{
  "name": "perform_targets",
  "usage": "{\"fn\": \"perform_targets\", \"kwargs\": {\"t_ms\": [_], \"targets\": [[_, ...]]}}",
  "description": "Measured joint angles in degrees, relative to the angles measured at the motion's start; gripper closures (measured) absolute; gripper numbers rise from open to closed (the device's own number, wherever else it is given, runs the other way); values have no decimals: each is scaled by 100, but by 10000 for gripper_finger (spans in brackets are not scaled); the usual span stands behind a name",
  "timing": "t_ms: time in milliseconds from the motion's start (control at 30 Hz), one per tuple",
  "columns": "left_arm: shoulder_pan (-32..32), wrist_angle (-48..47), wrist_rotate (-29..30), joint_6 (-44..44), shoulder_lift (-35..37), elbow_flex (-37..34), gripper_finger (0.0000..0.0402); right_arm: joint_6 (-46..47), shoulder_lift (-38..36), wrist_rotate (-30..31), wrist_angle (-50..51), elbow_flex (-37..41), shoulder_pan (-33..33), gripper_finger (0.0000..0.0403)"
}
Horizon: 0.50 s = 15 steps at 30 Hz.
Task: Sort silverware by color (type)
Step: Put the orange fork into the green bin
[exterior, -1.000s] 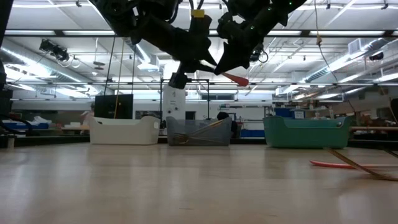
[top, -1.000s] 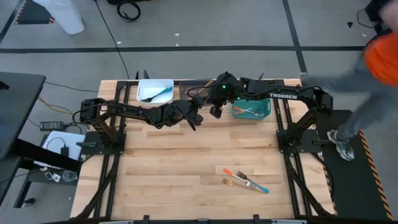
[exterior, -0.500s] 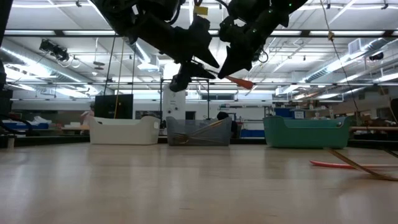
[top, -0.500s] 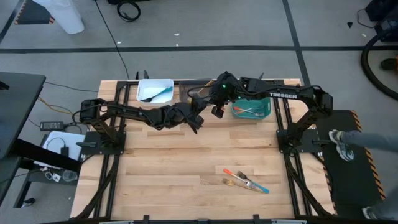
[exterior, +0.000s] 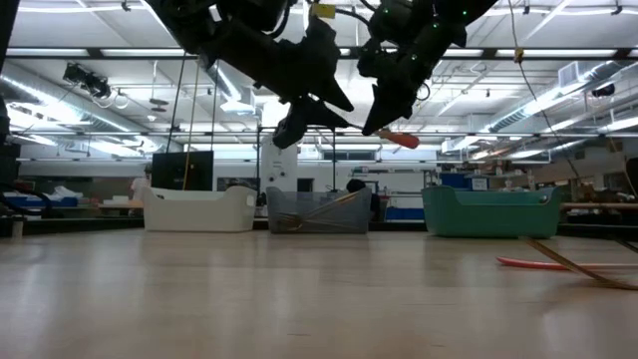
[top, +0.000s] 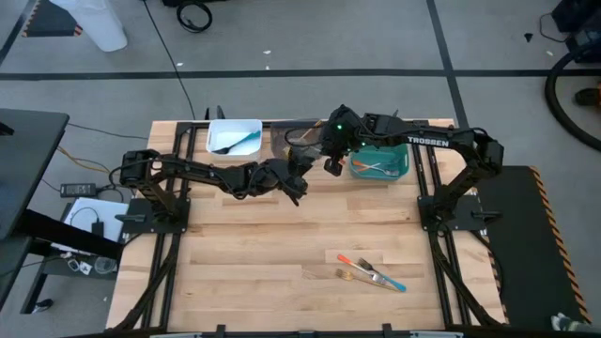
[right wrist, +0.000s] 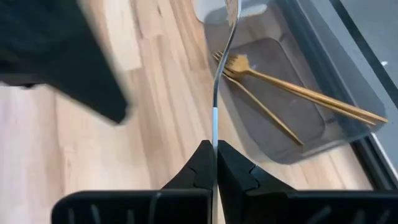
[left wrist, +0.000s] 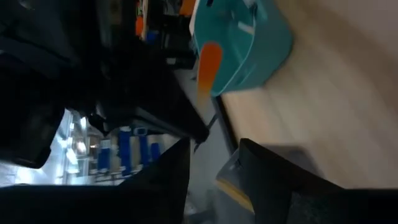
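Carrying a slim orange-handled metal fork (exterior: 399, 138) pinched in its closed fingers, the right gripper (top: 331, 161) hangs high near the grey bin (right wrist: 292, 112), seemingly mid-delivery to the teal bin (top: 380, 163), while the left gripper (top: 299, 186) hovers beside it, fingers parted, empty.

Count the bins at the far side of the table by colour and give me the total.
white bin: 1
grey bin: 1
teal bin: 1
Total: 3
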<state>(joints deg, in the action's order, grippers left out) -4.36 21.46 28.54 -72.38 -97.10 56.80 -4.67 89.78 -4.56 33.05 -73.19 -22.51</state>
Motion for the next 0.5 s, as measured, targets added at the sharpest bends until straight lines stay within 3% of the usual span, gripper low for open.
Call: {"fn": "perform_targets", "kwargs": {"t_ms": [133, 333, 500], "targets": [[50, -103, -324, 787, 0, -2, 255, -426, -2, 71, 330, 0, -110, 391], [35, -331, -1031, 2264, 0, -4, 255, -1395, -5, 872, 991, 0, -206, 391], [-44, -570, -1691, 3015, 0, -7, 255, -2022, -8, 1101, 1472, 0, -239, 391]]}}
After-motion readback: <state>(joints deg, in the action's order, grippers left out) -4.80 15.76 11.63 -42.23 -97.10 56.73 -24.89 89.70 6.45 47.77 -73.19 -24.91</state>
